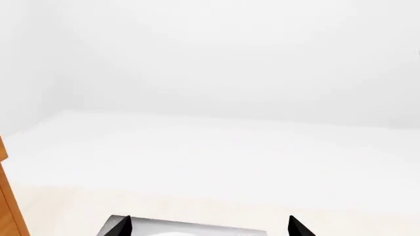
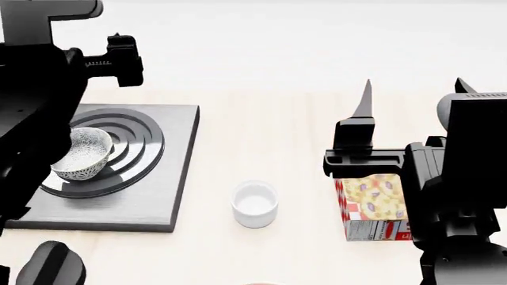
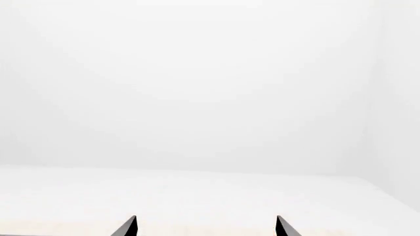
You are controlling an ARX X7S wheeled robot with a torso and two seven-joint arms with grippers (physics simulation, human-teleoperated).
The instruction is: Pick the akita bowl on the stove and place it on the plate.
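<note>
Head view: I see the akita bowl (image 2: 82,153) seated on the stove (image 2: 158,196). Left tool (image 1: 208,227) and right tool (image 3: 206,227) both gape, empty.

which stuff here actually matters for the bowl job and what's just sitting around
For the job:
- akita bowl, sitting on the burner rings
- stove, under the bowl
- plate: not clearly in view

Just lying about:
- plain white cup
- patterned box
- black knob
</note>
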